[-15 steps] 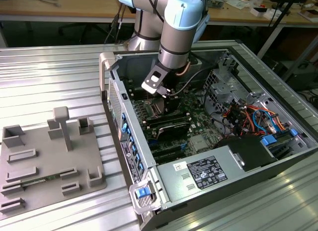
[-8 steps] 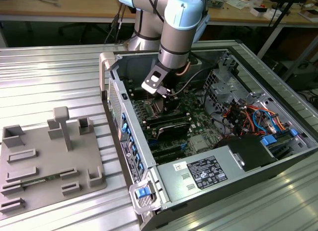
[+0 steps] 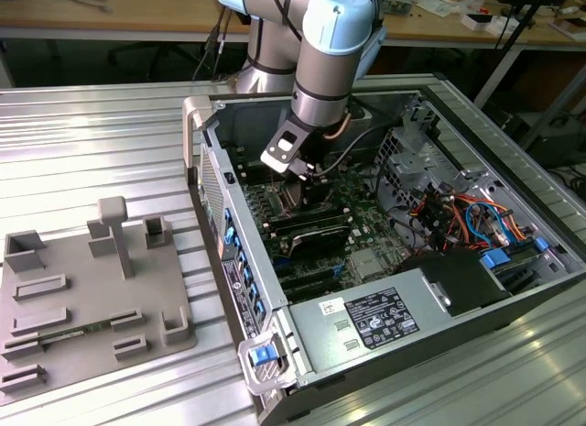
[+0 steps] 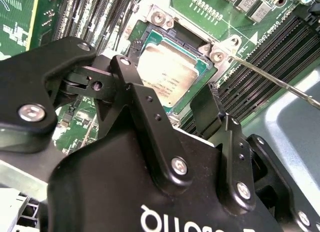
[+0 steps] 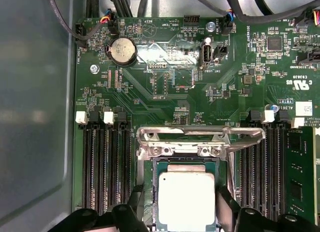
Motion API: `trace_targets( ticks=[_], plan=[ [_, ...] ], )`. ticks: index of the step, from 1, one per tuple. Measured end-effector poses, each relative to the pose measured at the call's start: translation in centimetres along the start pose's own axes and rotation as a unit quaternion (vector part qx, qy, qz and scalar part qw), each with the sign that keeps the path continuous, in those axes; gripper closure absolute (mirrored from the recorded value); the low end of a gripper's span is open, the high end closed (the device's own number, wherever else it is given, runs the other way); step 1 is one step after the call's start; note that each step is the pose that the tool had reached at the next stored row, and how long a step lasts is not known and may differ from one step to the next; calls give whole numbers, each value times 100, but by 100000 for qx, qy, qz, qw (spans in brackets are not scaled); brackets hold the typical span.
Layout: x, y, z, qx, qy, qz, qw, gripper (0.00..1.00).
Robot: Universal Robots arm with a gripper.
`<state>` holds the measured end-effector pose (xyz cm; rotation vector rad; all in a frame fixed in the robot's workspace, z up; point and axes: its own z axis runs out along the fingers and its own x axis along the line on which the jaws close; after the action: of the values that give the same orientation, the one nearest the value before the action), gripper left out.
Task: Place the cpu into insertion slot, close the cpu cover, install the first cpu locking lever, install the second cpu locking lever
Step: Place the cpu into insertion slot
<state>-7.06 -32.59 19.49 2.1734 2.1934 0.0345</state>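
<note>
— How far along am I?
— Your first step looks done: the cpu lies flat in the insertion slot, silver top up, square to the socket rim; the gripper hangs right over it with its fingers spread, one on either side of the chip and nothing between them, so you hold nothing; whether a fingertip brushes the chip's edge I cannot tell
— And the cover?
— The cpu cover appears to stand up along one edge of the socket, not folded over the chip, so I judge it not yet closed; a thin wire locking lever sticks out clear of the socket, unlatched by the look of it; the second lever I cannot make out; that leaves you three steps
— Where is this in the wide shot?
— In the exterior view the gripper is down inside the open computer case, at about two o'clock from the grey fixture tray on the table
— Any writing?
— Plenty, though none I will read out: fine white silkscreen across the green motherboard, white lettering on the gripper's black body, faint print on the chip's lid, and a white printed label on the power supply, about five o'clock from the gripper in the exterior view
</note>
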Motion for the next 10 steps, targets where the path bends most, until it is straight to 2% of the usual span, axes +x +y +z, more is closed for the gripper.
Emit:
trace_targets(
  ticks=[3, 10],
  plan=[
    [0, 7, 0, 38, -122, 1653, 99986, 34],
    [0, 8, 1, 37, -126, 1870, 99982, 34]
  ],
)
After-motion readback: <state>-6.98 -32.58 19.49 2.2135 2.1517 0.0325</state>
